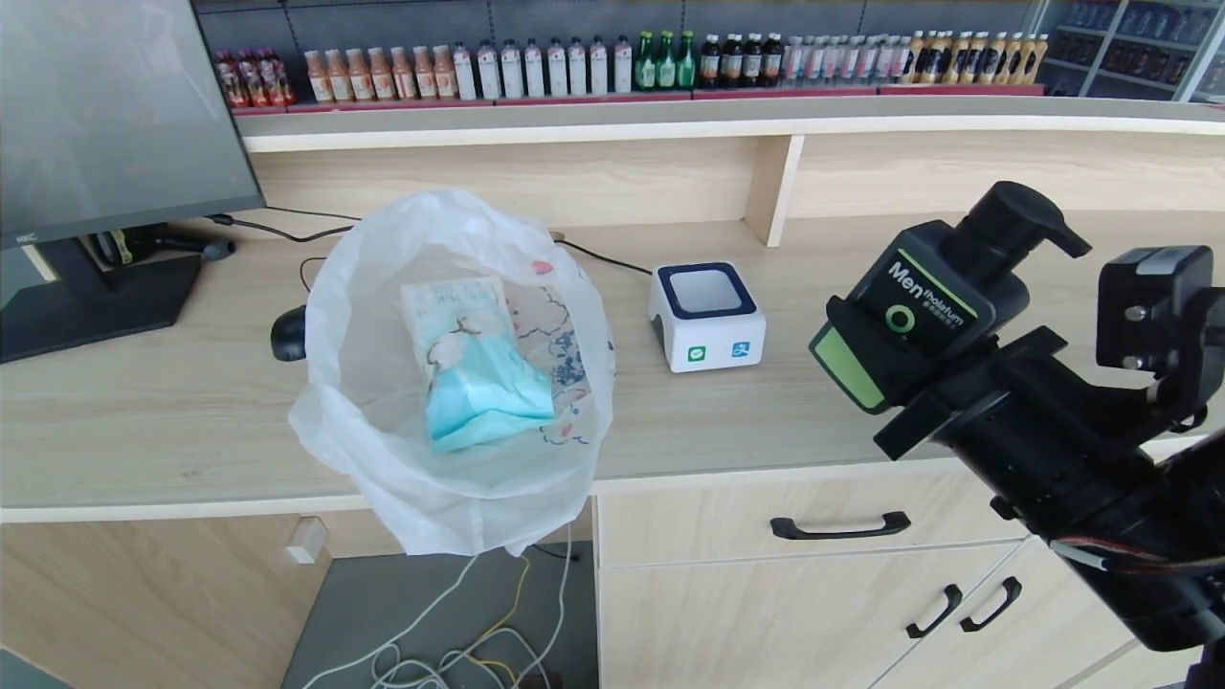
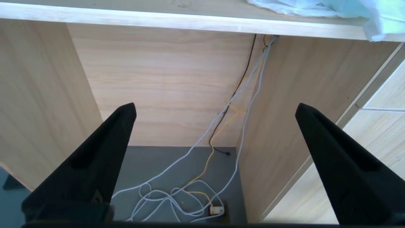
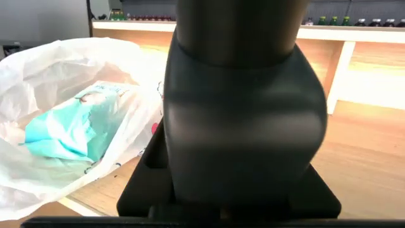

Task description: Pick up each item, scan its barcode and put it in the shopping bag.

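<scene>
A black pump bottle [image 1: 943, 292] with a green label hangs tilted in the air at the right, above the counter's front edge, with my right gripper [image 1: 943, 383] shut on it. The same bottle [image 3: 243, 114] looms dark and close in the right wrist view. A white barcode scanner [image 1: 706, 316] with a dark-framed window stands on the counter to the bottle's left. Further left, the translucent white shopping bag [image 1: 359, 316] stands open and holds a teal and white packet [image 1: 474, 368]. My left gripper [image 2: 212, 164] is open below the counter, over a floor with cables.
A monitor [image 1: 115, 105] on a black stand fills the counter's back left, and a black mouse [image 1: 287, 333] lies beside the bag. A raised shelf runs along the back with a divider [image 1: 773, 187]. Drawers with black handles [image 1: 840, 526] sit under the counter.
</scene>
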You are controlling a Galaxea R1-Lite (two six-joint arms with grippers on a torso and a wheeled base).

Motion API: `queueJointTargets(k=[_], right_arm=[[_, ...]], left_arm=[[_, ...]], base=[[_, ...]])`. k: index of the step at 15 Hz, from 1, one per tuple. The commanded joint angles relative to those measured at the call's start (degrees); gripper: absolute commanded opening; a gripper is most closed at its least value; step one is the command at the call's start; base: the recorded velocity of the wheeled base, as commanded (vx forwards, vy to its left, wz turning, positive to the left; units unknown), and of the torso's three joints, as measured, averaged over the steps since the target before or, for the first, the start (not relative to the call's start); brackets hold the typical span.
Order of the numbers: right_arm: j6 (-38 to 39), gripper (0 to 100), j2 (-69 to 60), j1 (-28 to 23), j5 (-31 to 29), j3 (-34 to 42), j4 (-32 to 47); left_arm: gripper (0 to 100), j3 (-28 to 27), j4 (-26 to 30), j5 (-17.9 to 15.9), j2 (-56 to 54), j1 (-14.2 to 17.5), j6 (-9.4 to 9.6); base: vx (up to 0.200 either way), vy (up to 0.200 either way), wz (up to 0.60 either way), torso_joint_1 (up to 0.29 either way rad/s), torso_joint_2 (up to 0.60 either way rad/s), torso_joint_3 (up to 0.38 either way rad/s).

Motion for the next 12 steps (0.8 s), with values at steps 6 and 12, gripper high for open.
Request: queueJointTargets(k=[6,12], right_arm=[[-0.76,0,-0.40,-2.30,0.11,-5.74,-0.08],[-0.50,0,-1.36,-2.30,0.11,-5.57,-0.08]], left_arm=[[100,0.00,0.00,0.00,-0.02,0.05,-0.06],[100,0.00,0.00,0.00,-0.02,-0.04,-0.15]], base=[[0.000,0.067,0.00,-0.001,0.00,0.002],[0.000,0.200,0.00,0.003,0.00,0.002]])
